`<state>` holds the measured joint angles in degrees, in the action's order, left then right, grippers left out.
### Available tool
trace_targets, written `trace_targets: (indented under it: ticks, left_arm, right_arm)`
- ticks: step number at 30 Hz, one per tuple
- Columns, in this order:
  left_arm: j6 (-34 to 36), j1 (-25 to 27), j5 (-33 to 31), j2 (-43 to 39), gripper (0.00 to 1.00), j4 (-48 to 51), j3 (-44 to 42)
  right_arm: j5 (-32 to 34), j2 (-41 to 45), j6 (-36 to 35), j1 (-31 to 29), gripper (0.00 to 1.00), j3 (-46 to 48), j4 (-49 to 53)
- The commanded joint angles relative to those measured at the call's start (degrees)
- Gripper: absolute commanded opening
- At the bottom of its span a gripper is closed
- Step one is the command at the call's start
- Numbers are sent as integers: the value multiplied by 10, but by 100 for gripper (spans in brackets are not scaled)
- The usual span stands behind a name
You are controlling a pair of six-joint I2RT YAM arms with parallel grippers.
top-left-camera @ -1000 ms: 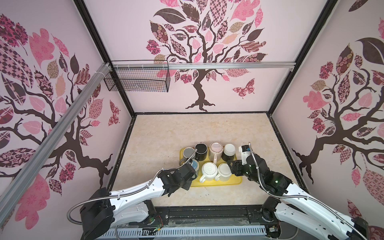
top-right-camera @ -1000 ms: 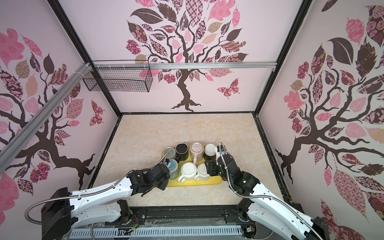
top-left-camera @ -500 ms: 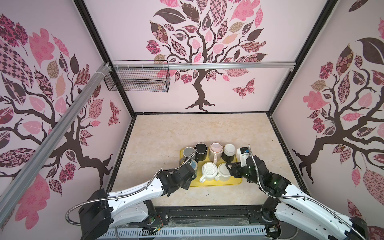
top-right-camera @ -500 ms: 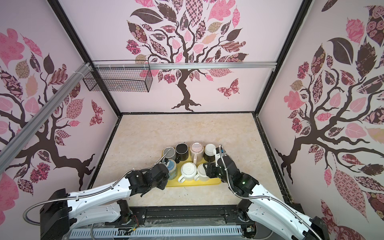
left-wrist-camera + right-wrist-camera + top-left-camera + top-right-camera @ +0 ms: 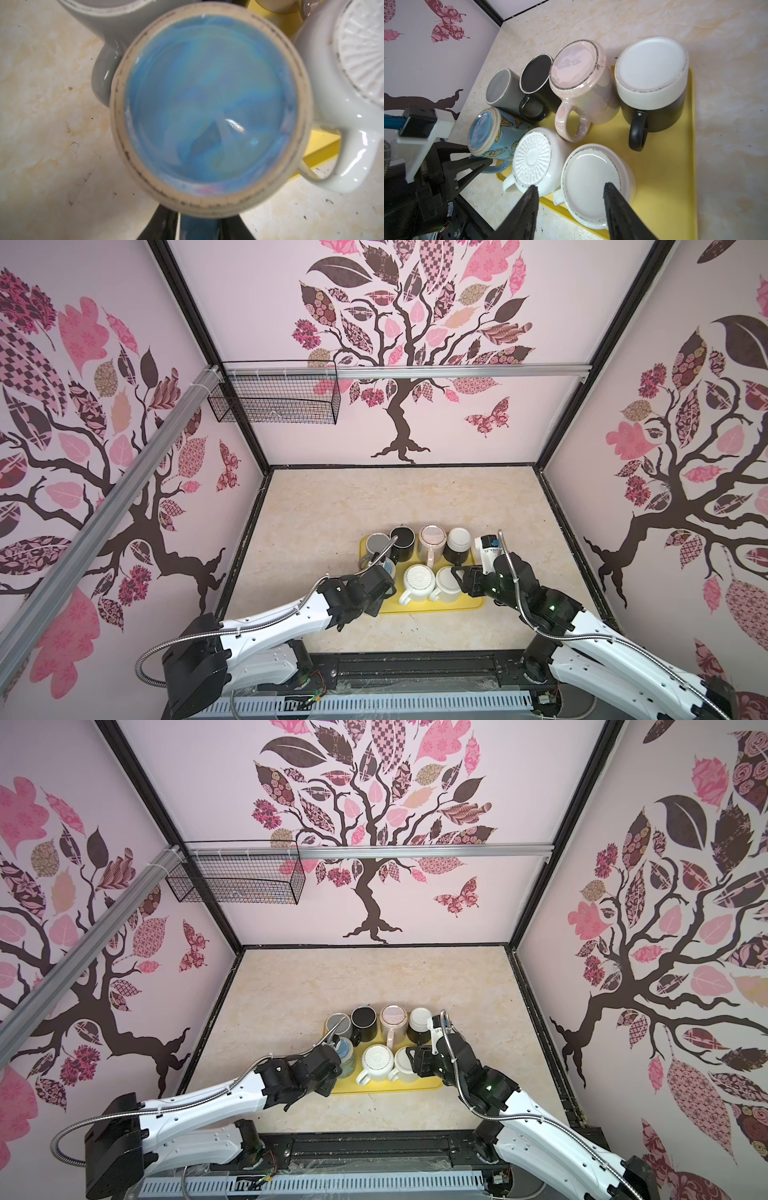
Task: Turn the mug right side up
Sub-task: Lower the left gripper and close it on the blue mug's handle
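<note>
Far left, the left arm [image 5: 270, 620] stretches low and nearly flat across the desk [image 5: 374, 506], its wrist dropped at the near-left corner of the yellow tray [image 5: 436, 606]. There sits the blue butterfly mug [image 5: 500, 133], mouth down and base up, touching the ribbed white mug [image 5: 532, 160] beside it. The left fingers [image 5: 467, 166] straddle its handle [image 5: 501, 167], one on each side, but whether they have clamped or only bracket it cannot be told from these views. The wrist camera stares straight down at the glossy blue base.

So this looks like the grasp stage, with the flip not begun. Next comes a firm pinch on the handle, a lift clear of the neighbours, then a half roll of the wrist so the mouth faces up. Room is tight, so clearance comes first.

On the right, the right arm [image 5: 590, 626] bends in from the near corner, wrist pitched down over the near row. The right fingers [image 5: 527, 207] are spread and grasp nothing, poised above the plain white mug [image 5: 587, 166].
</note>
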<state>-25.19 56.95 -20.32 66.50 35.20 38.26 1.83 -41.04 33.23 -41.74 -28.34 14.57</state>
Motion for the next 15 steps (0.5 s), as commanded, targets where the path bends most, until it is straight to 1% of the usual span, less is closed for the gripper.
trace_targets:
  ticks: [1,6,7,8,9,15]
  left_arm:
    - [8,1,-12,9,28,-15,30]
    - [5,0,-6,16,19,-15,31]
    - [4,0,-5,15,15,-15,31]
    - [4,0,-4,13,4,-15,30]
    - [3,0,-7,12,0,-13,31]
    - [3,0,-16,-20,0,6,38]
  right_arm:
    - [-1,7,2,-3,54,-2,-3]
    - [-3,13,2,-3,52,-1,-1]
    - [-3,13,3,-3,51,-1,0]
    - [-5,13,4,-4,51,-2,1]
    - [-7,13,5,-3,51,-2,0]
    - [-29,13,17,-4,48,1,-20]
